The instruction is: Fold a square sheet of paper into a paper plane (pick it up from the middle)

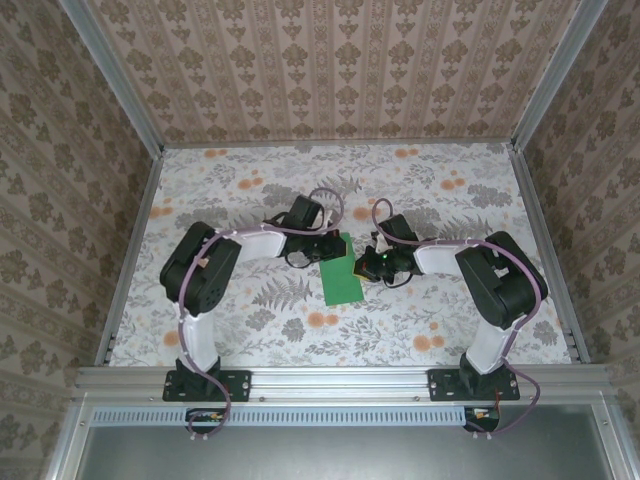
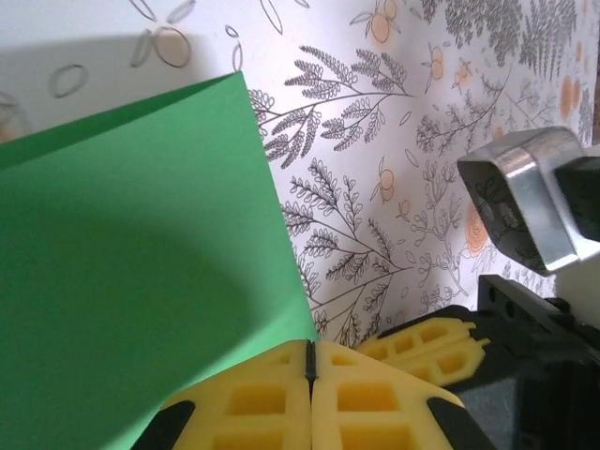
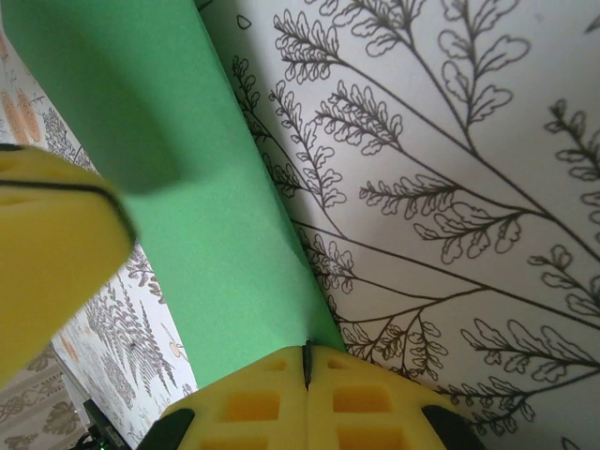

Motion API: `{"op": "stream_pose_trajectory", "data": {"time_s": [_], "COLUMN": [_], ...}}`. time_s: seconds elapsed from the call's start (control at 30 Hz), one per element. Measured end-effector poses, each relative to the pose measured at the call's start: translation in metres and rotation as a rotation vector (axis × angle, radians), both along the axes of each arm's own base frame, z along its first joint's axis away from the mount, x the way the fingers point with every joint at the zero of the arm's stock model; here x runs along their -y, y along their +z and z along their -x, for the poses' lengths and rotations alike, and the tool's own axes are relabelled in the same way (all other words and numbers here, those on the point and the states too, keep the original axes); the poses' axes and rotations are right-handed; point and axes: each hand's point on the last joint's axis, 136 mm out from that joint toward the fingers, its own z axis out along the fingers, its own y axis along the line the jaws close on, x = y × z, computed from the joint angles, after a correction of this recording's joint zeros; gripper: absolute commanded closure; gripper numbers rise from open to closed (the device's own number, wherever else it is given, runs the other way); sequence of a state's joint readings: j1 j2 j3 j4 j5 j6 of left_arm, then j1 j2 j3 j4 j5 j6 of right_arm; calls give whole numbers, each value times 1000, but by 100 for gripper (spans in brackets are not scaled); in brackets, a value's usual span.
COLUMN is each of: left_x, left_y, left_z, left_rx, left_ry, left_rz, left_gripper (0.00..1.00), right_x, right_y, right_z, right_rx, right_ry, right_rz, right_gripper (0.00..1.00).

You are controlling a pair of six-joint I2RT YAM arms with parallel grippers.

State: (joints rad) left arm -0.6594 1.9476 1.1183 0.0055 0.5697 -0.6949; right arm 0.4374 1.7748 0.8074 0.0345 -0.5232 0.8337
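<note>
Green sheet of paper (image 1: 342, 282): lying flat near the middle of the floral table (image 1: 250, 335).
Left gripper (image 2: 309, 354): reaching over the table's middle, yellow jaws clenching tightly together, tips meeting the sheet's edge.
Right gripper (image 3: 307, 354): reaching just right of the table's middle, jaws likewise clenching at the sheet's edge.
Grasp: cannot tell whether either is pinching paper.

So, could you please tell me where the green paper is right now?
In the top view the green paper is mid-table, between the left gripper and the right gripper.
</note>
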Motion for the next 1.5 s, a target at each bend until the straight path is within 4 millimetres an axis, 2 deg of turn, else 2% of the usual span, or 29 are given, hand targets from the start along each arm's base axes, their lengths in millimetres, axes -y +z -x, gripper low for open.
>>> {"op": "stream_pose_trajectory", "data": {"time_s": [0.23,0.53,0.97,1.5], "left_x": [13,21,18,17], "left_y": [-20,-20,-25,-24], "left_z": [0,-1,-3,-4], "left_rx": [-41,-54,-55,-47], "left_ry": [-33,-53,-40,-40], "left_rz": [11,46,26,61], "left_gripper": [96,98,100,100], "right_x": [-2,-2,-2,14], "right_y": [0,0,-1,-3], "right_z": [-1,-1,3,59], "right_rx": [3,4,25,-37], "right_ry": [4,4,30,85], "right_rz": [-9,-10,-20,-37], "right_gripper": [100,100,100,100]}}
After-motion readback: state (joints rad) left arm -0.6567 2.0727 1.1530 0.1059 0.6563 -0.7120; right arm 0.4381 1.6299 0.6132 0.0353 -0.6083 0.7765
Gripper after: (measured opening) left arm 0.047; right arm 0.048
